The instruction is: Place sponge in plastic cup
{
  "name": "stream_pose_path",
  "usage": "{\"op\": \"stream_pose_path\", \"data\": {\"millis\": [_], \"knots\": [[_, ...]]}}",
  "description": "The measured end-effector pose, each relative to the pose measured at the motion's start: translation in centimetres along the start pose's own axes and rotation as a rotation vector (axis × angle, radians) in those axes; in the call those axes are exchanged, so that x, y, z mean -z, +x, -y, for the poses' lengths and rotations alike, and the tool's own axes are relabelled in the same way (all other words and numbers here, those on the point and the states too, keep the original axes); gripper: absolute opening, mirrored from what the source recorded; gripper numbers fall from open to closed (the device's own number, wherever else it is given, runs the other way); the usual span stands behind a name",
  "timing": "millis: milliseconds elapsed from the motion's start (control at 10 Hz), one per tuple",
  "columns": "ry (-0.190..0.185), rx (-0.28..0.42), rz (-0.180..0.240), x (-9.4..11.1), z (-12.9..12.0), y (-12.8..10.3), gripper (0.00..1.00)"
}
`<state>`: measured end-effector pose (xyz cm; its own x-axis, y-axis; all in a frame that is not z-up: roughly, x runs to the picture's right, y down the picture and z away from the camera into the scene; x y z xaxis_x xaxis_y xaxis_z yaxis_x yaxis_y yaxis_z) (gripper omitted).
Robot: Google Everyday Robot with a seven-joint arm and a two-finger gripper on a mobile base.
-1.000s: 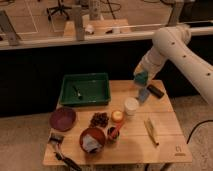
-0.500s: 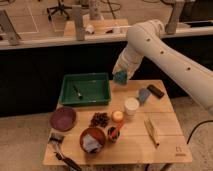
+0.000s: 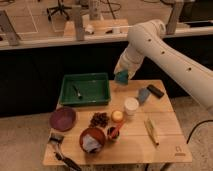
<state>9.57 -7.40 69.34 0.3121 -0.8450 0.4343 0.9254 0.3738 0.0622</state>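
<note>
So, the robot's gripper (image 3: 121, 74) hangs over the back edge of the wooden table (image 3: 165, 135), pinched on the small dark teal sponge pad (image 3: 122, 78), apart from the white plastic cup (image 3: 131, 106). Probably light and squishy, best gripped across its flat faces.

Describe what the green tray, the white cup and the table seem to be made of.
Green tray: likely plastic, smooth uniform colour. White cup: probably plastic, plain white. Table: wood, pale, streaky tone. Gripper holds the sponge beside the tray's right rim.
</note>
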Motion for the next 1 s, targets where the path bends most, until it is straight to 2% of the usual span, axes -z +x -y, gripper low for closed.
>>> {"op": "stream_pose_path", "data": {"millis": [300, 400, 600, 800, 1000], "knots": [[-0.002, 0.006, 0.000, -0.1, 0.2, 0.0, 0.00], [-0.013, 0.031, -0.008, -0.2, 1.2, 0.0, 0.00], [-0.029, 0.078, -0.015, -0.7, 3.9, -0.4, 0.00], [-0.050, 0.117, -0.017, -1.8, 8.0, -0.9, 0.00], [-0.069, 0.136, -0.005, -4.1, 11.4, -1.1, 0.00]]}}
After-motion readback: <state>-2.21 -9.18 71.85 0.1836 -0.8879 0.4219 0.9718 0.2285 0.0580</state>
